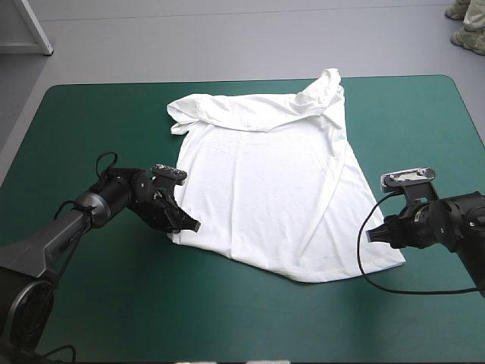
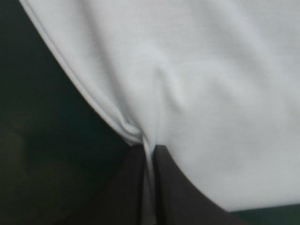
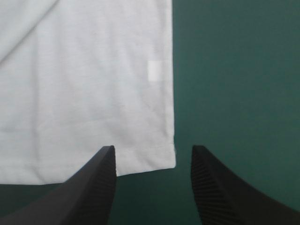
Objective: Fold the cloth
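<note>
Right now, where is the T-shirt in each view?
High view: the T-shirt lies spread at the middle of the teal-green cover.
Left wrist view: its edge is pinched in the left gripper.
Right wrist view: its corner lies below the right gripper's open fingers.
Shared landmark: the hem against the cover.

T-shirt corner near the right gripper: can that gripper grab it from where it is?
Not yet. The right gripper stands open, and a corner of the T-shirt lies flat on the teal-green cover well below its fingers, with nothing in the way.
</note>
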Available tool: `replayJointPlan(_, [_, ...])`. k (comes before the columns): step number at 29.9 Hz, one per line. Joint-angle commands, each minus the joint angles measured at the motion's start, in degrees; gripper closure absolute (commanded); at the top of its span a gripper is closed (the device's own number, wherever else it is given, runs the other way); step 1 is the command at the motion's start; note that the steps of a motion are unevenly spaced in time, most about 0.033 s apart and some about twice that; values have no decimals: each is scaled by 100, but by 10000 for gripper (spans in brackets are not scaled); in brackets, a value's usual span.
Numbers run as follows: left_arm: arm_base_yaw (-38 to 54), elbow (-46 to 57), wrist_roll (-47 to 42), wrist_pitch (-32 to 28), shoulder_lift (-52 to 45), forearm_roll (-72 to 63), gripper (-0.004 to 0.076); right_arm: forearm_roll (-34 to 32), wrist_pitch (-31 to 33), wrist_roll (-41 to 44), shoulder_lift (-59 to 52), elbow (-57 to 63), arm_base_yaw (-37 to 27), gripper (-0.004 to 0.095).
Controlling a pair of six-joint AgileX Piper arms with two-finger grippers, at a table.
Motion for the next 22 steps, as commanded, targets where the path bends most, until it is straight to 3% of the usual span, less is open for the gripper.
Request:
replayJointPlan(1, [-63, -75, -68, 46, -498, -201, 703, -224, -117, 113, 16, -99, -19, 442])
replayJointPlan(11, [-63, -75, -235, 276, -1414, -51, 705, 70, -393, 52, 887, 169, -19, 444])
replayJointPlan(22, [-63, -75, -299, 394, -1595, -51, 705, 496, -883, 76, 1764, 660, -19, 446])
